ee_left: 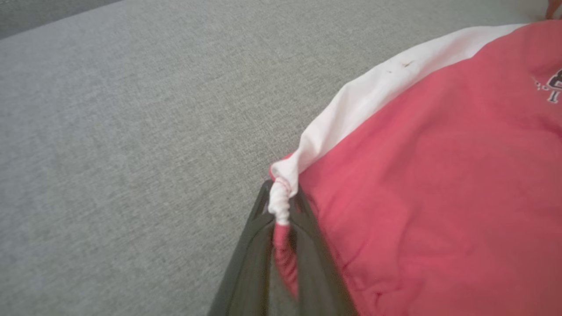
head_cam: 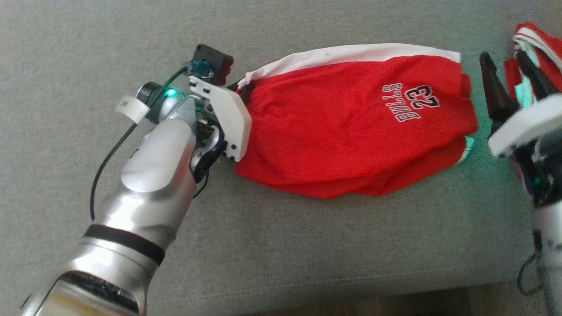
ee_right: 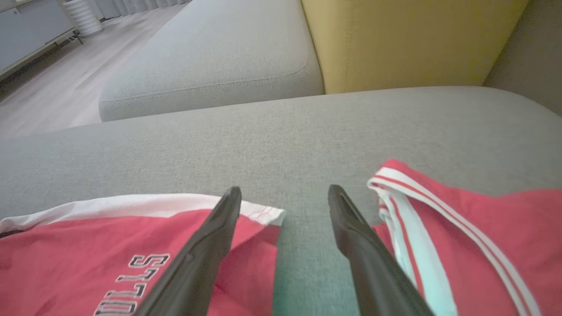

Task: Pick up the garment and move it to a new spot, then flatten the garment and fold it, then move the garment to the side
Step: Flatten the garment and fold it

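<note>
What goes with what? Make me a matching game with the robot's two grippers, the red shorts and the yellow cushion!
Things:
1. left gripper
2. right gripper
3. red shorts
4. yellow cushion

States:
A. fingers apart, holding nothing
B. spread out on the grey seat
C. shut on a bunched-up corner of cloth
D. standing up at the back of the seat

Pairs: 1-C, 2-A, 3-B, 4-D

The garment has its lettering cut by the left wrist view's right edge; another red-and-white cloth runs off the head view's right edge.
</note>
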